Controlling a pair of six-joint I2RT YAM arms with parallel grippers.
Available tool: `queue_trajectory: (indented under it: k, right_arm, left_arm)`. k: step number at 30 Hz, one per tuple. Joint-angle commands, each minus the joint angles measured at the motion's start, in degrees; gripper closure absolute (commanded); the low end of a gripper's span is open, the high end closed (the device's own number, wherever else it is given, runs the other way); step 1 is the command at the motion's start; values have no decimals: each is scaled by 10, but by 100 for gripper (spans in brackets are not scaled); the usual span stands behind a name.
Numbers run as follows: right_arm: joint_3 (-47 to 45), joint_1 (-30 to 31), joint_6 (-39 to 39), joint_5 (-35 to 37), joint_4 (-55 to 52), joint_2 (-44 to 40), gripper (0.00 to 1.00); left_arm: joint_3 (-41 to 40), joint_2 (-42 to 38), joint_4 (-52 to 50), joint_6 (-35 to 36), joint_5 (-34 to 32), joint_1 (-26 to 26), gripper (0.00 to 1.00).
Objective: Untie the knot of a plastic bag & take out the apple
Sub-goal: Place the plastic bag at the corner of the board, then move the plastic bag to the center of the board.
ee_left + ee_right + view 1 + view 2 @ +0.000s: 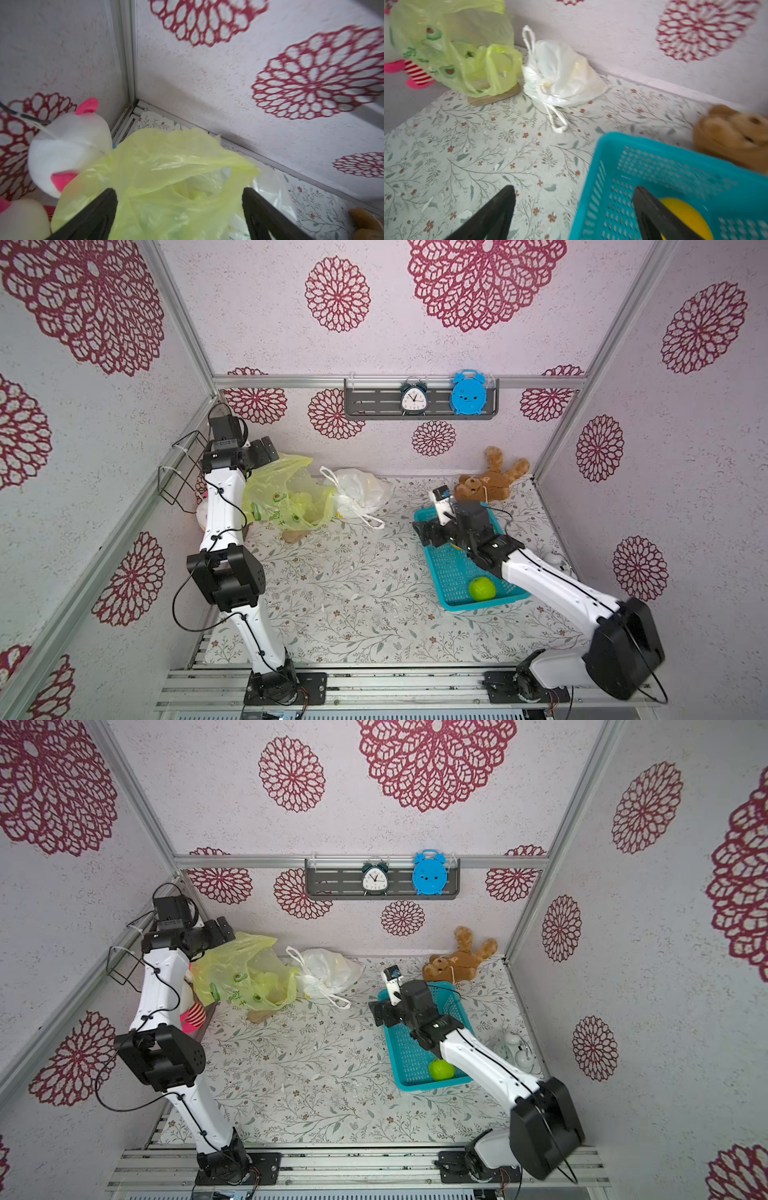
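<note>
- Left wrist view: your left gripper (179,191) has its two fingers far apart. The yellow-green plastic bag (166,166) puffs up between them, but nothing pinches it.
- That bag is thin and floppy. If you pull the arm away sideways, a finger could catch a fold and drag the bag along, I think. Going straight up looks safer.
- The bag's mouth looks loose and open. You can see no knot on it.
- The white plastic bag (361,493) just beside it is tied shut. Do not mix the two up.
- Your right gripper (575,189) is spread wide too and holds nothing. One finger hangs over the table, the other over the blue basket (486,605).
- That finger is high over a yellow round thing (683,214) in the basket. Dip down and you may bump the basket.
- The green apple (482,588) lies in the basket's near corner, out of the bag. It is round, shiny and whole. A bump could make it roll.
</note>
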Motion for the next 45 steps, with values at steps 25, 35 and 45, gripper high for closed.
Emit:
queue_trajectory:
  k: [25,35,45]
  right_arm:
    - [604,54,-238,90,51,609,31]
    - [391,63,-174,30,67,422,89]
    - [27,75,-23,-128,151,132,94]
  left_arm:
    - [-679,-566,196,-76,30,-161,3]
    - [-765,-622,243,-89,-1,-244,3]
    - [-812,-588,335,-25,-7,-322,3]
